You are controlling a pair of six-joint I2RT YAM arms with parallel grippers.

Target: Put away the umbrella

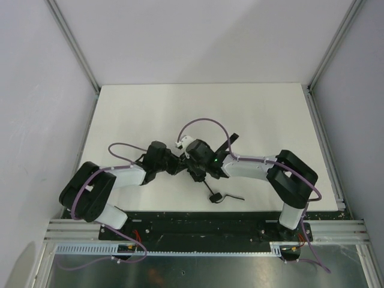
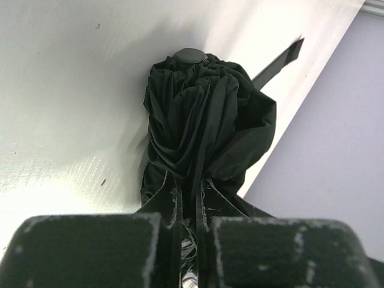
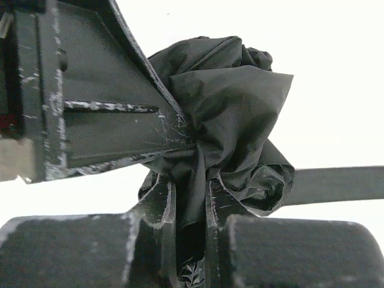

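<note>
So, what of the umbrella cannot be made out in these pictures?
- Left wrist view: the umbrella handle, hidden behind the left fingers.
- Right wrist view: strap end, cut off by the right edge; left fingers cover the canopy left side.
- Top view: canopy hidden under the right wrist.

Matt crumpled black cloth umbrella, smooth white table

In the top view, the umbrella was at frame centre, held in both grippers. Its strap extended to the upper right; its wrist loop lay below centre.
</note>
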